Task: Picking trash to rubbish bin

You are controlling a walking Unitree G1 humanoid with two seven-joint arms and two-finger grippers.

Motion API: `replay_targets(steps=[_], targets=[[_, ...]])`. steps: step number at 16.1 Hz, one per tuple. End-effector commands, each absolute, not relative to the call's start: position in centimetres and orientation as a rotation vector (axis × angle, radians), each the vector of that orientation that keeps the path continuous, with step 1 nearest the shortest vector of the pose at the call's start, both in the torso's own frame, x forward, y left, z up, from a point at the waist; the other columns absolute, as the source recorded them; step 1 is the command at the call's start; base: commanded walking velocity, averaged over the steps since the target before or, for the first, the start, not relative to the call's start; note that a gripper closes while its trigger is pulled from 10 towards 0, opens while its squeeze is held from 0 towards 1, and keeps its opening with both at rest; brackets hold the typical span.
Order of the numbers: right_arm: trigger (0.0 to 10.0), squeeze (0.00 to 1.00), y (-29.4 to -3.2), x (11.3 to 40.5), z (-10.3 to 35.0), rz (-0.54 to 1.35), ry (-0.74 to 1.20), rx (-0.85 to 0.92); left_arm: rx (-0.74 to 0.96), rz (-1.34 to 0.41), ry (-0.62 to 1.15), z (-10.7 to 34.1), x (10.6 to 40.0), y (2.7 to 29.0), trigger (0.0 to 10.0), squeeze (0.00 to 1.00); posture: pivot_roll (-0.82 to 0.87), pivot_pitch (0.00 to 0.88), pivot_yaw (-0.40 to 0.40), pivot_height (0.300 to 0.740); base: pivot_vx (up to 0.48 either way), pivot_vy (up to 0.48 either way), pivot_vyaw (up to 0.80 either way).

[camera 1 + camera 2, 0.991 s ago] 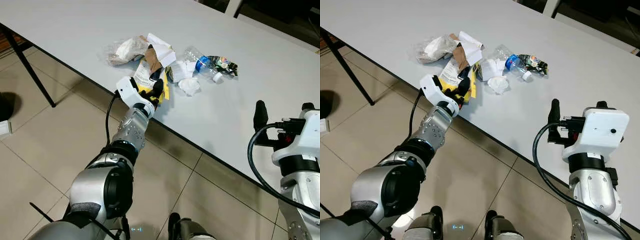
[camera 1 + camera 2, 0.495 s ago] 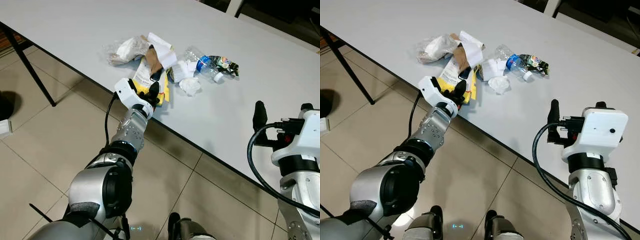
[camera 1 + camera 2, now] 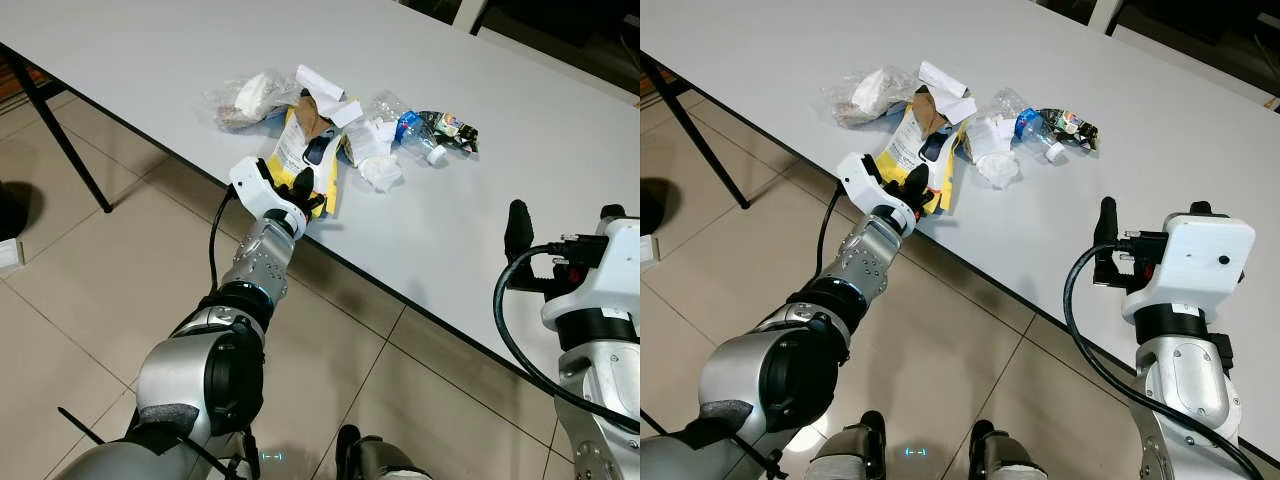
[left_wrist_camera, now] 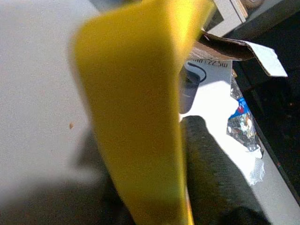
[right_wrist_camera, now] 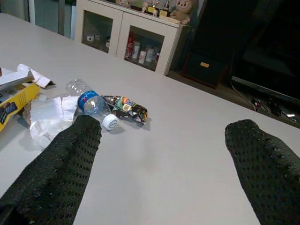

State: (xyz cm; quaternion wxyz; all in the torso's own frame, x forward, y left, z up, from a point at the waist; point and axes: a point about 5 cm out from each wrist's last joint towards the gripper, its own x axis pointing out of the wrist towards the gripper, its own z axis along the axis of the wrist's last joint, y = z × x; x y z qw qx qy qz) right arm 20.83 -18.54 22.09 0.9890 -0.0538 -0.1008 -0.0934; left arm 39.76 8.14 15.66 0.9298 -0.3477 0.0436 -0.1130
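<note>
A heap of trash lies near the front edge of the grey table (image 3: 150,50). It holds a yellow and white packet (image 3: 305,160), a clear bag of tissue (image 3: 245,98), torn brown and white card (image 3: 320,95), crumpled tissue (image 3: 380,172), a crushed plastic bottle (image 3: 405,125) and a colourful wrapper (image 3: 450,130). My left gripper (image 3: 300,195) is at the table edge, shut on the near end of the yellow packet (image 4: 136,117), which is tilted up. My right gripper (image 5: 164,129) is open and holds nothing, low over the table's front right.
A black table leg (image 3: 50,120) slants down to the tiled floor (image 3: 120,270) on the left. A dark object (image 3: 10,210) and a white one (image 3: 8,255) sit at the floor's left edge. Cabinets (image 5: 136,42) stand beyond the table.
The yellow packet has been tilted up and turned in my left gripper, so more of its white face now shows below the brown card. The right arm stays put.
</note>
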Motion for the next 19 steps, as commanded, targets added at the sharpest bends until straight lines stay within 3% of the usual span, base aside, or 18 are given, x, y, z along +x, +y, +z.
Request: replay_targets(steps=[1, 5, 10, 12, 19], targets=[[10.0, 0.00, -18.9, 20.8, 22.0, -0.217, -0.201, -0.114, -0.676, -0.273, 0.091, 16.1, 39.8, 7.3, 0.0, 0.00, -0.15, 0.216, -0.115, 0.740, 0.000, 0.000, 0.00], [10.0, 0.00, -19.0, 21.5, 22.0, -0.213, -0.210, -0.107, -0.608, -0.242, 0.053, 16.7, 40.1, 8.0, 0.0, 0.00, -0.11, 0.196, -0.108, 0.740, 0.000, 0.000, 0.00], [10.0, 0.00, -18.2, 23.3, 21.8, -0.183, -0.244, -0.072, -0.250, -0.279, -0.154, 19.5, 40.3, 9.1, 0.0, 0.00, -0.01, 0.153, -0.084, 0.740, 0.000, 0.000, 0.00], [10.0, 0.00, -17.8, 23.9, 21.7, -0.172, -0.260, -0.053, -0.184, -0.274, -0.167, 19.6, 40.3, 9.4, 0.0, 0.00, 0.02, 0.137, -0.071, 0.740, 0.000, 0.000, 0.00], [10.0, 0.00, -16.8, 25.2, 21.4, -0.155, -0.307, -0.005, -0.081, -0.267, -0.161, 18.1, 39.5, 10.3, 0.0, 0.00, 0.10, 0.106, -0.024, 0.740, 0.000, 0.000, 0.00]])
